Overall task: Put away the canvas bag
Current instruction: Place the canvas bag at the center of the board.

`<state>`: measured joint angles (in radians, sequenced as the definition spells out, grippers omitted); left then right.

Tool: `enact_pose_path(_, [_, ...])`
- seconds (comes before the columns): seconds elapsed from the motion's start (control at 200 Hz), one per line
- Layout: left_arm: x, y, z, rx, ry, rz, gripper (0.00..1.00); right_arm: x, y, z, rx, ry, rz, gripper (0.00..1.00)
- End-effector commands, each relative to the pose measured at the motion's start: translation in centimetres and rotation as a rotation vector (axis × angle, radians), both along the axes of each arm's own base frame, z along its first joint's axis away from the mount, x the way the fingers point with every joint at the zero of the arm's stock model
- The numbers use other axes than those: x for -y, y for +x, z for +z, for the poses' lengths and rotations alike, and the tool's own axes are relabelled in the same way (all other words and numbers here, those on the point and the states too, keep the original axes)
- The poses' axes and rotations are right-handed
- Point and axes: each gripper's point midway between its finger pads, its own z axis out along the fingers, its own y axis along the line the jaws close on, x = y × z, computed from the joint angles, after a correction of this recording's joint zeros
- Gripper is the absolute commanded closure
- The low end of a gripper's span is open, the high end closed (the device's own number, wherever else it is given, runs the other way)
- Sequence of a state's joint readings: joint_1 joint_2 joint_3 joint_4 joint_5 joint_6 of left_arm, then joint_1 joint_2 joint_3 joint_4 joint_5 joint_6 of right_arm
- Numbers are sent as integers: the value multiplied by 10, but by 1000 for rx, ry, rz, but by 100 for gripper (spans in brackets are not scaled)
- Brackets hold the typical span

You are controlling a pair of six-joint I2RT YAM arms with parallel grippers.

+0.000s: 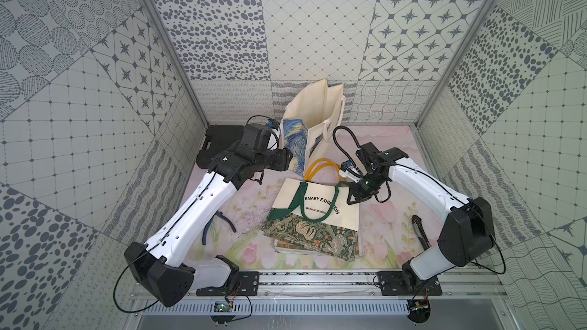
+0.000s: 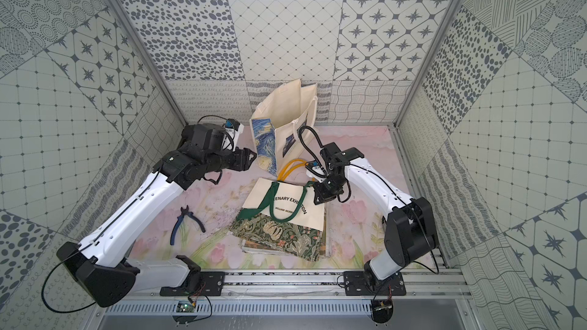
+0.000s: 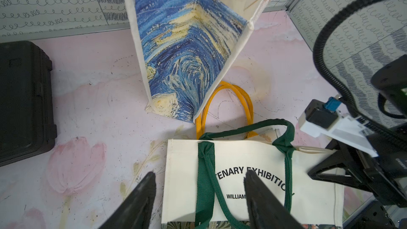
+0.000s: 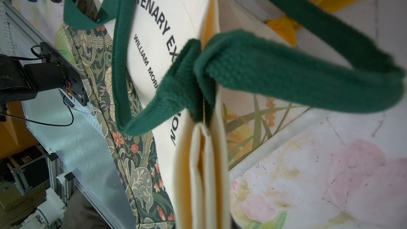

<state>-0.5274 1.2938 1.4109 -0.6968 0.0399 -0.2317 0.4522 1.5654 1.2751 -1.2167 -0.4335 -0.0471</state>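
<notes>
Pink floral surface [image 1: 397,141] within patterned walls. The canvas bag [image 1: 292,195], cream with green handles, lay flat at centre atop other folded bags [image 1: 286,250]. The right gripper [image 1: 357,200] was clamped on its handle-end edge. The left gripper [image 2: 252,156], jaws apart, hovered clear of it beside an upright printed tote [image 1: 320,106].

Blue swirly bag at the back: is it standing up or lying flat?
Standing up. The blue swirly bag rises from the mat, with its top gaping open.
</notes>
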Motion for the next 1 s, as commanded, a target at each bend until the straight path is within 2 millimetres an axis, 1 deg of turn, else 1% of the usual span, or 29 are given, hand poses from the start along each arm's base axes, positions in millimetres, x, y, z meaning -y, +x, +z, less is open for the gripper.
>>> enact_pose_path(0.0, [1, 1, 9, 29, -22, -10, 34, 7, -15, 0, -75, -29, -65, 100])
enact_pose_path(0.145, [1, 0, 10, 28, -25, -10, 35, 24, -20, -9, -140, -162, -134, 100])
enact_pose_path(0.23, [1, 0, 11, 30, -25, -10, 35, 40, -15, -14, -125, -256, -189, 100])
enact_pose_path(0.3, [1, -1, 10, 27, -29, -9, 35, 48, -11, -16, -132, -299, -243, 100])
enact_pose_path(0.35, [1, -1, 10, 25, -32, -10, 35, 52, -8, -16, -131, -319, -259, 90])
enact_pose_path(0.455, [2, -2, 9, 22, -32, -12, 35, 55, -4, -13, -118, -333, -256, 83])
enact_pose_path(0.485, [2, -2, 9, 22, -33, -13, 35, 56, -3, -11, -108, -337, -262, 78])
enact_pose_path(0.52, [2, -2, 8, 21, -33, -13, 35, 58, 0, -9, -87, -345, -266, 68])
enact_pose_path(0.605, [3, -1, 6, 18, -31, -17, 34, 64, 5, -3, -43, -353, -281, 60])
enact_pose_path(0.68, [4, -1, 3, 9, -30, -22, 35, 72, 11, 3, 2, -354, -319, 50])
enact_pose_path(0.73, [5, -1, -1, -4, -29, -25, 34, 80, 15, 7, 31, -360, -351, 47])
enact_pose_path(0.84, [6, -3, -7, -27, -30, -31, 34, 94, 24, 17, 86, -334, -440, 45])
enact_pose_path(0.906, [7, -5, -13, -46, -26, -33, 34, 99, 28, 21, 99, -300, -486, 45])
enact_pose_path(0.991, [7, -6, -19, -72, -27, -35, 34, 100, 34, 19, 97, -284, -515, 44])
